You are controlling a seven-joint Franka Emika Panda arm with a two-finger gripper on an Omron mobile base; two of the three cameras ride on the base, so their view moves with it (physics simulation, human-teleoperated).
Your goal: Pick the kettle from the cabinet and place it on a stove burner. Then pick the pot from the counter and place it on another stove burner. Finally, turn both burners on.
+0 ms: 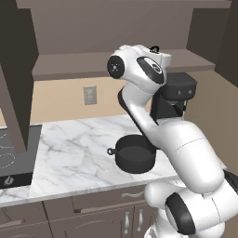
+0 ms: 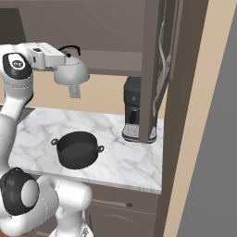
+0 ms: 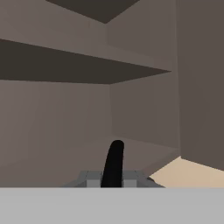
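Silver-grey kettle [image 2: 71,70]: from the right you see its squat dome whole, hanging under the gripper [image 2: 65,54], raised clear of the desk [image 2: 120,157] just in front of the cabinet [image 3: 57,109] shelf. From the left the arm hides all but its black handle [image 1: 154,47]. Gripper closed on that handle. Charcoal pot [image 2: 77,149] sits on the desk, near edge.
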